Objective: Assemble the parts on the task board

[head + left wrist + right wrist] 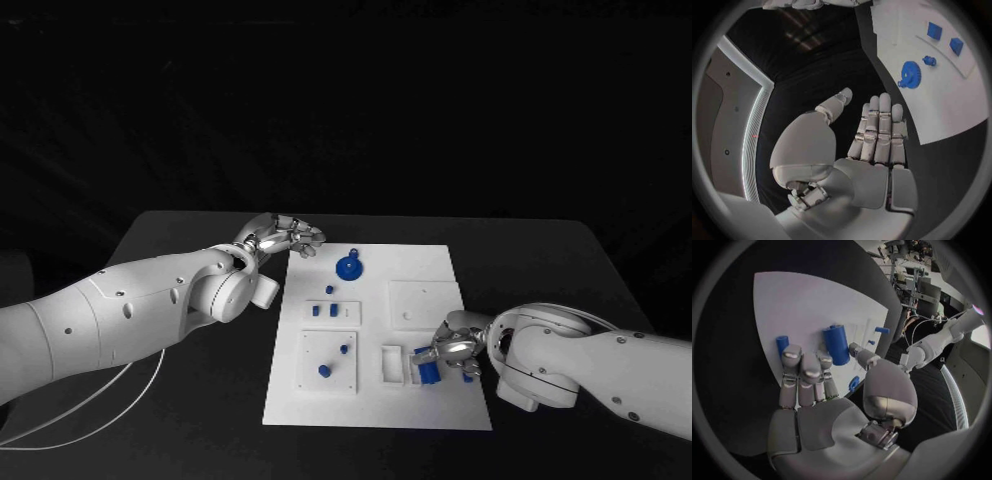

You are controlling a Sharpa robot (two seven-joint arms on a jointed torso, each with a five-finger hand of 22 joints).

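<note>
blue cylinder (836, 344) on its side on task board (811, 300), right hand (814, 372) beside it

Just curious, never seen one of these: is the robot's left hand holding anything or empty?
Empty. The left hand hovers and holds nothing, beside the task board.

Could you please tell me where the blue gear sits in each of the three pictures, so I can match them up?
Head view: the blue gear lies near the far edge of the white board, close to the left hand.
Left wrist view: the gear lies on the board beyond the left hand's fingers.
Right wrist view: I cannot make it out.
Shared landmark: the white board.
</note>
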